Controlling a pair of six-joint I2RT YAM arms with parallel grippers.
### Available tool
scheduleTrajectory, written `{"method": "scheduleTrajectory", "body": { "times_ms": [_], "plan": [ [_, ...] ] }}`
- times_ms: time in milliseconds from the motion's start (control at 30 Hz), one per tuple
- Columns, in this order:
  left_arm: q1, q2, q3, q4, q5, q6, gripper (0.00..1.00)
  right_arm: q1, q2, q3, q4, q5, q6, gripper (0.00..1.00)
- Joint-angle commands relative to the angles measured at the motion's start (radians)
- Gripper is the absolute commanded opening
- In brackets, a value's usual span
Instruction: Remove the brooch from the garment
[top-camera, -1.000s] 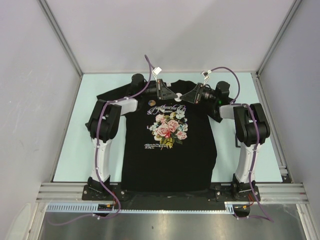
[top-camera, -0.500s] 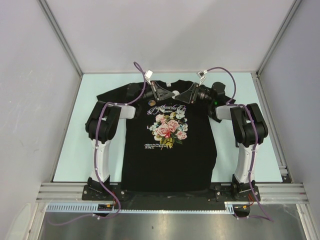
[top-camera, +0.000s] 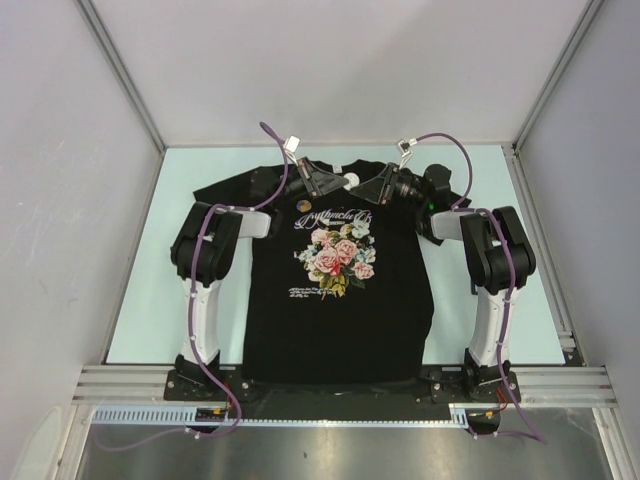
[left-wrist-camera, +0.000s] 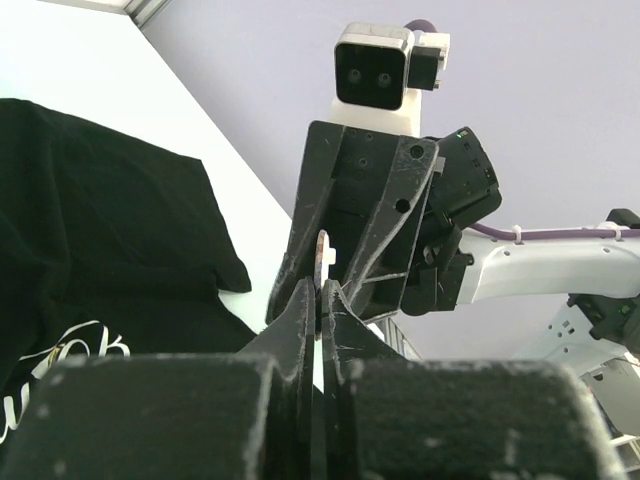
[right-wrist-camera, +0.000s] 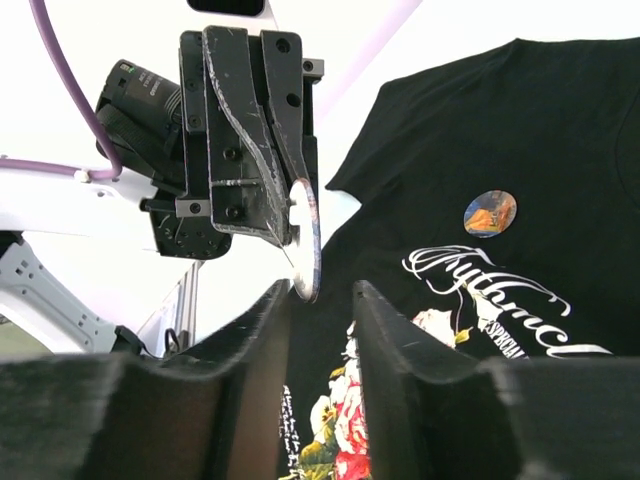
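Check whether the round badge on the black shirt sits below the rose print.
No, the round badge sits on the upper chest of the black T-shirt, above the white lettering and the rose print.

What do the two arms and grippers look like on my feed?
The left arm and right arm match: white links, black joints, a purple cable looping along each. The left gripper and right gripper are black, scuffed, two-fingered. A pale two-lens camera tops the right wrist.
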Motion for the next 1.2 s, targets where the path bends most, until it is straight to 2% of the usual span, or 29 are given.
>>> {"method": "scheduleTrajectory", "body": {
  "times_ms": [0,133,367,533,767,1167],
  "plan": [
    [0.000,-0.048,0.005,0.027,0.002,0.026,0.00,0.003,0.005,0.018,0.074,0.027,0.013,0.42],
    [-0.010,-0.063,0.006,-0.027,0.000,0.087,0.00,0.003,0.005,0.018,0.077,0.041,0.013,0.44],
    [-0.021,-0.094,0.000,-0.090,-0.018,0.138,0.00,0.004,0.008,0.018,0.084,0.058,0.023,0.36],
    [-0.023,-0.105,-0.009,-0.089,-0.026,0.146,0.00,0.003,0.006,0.018,0.070,0.059,0.016,0.35],
    [-0.027,-0.125,-0.017,-0.113,-0.030,0.172,0.00,0.009,0.005,0.018,0.051,0.094,0.011,0.26],
    [-0.053,-0.188,-0.020,-0.231,-0.052,0.325,0.00,-0.002,0.011,0.009,0.044,0.144,0.043,0.16]
  ]
}}
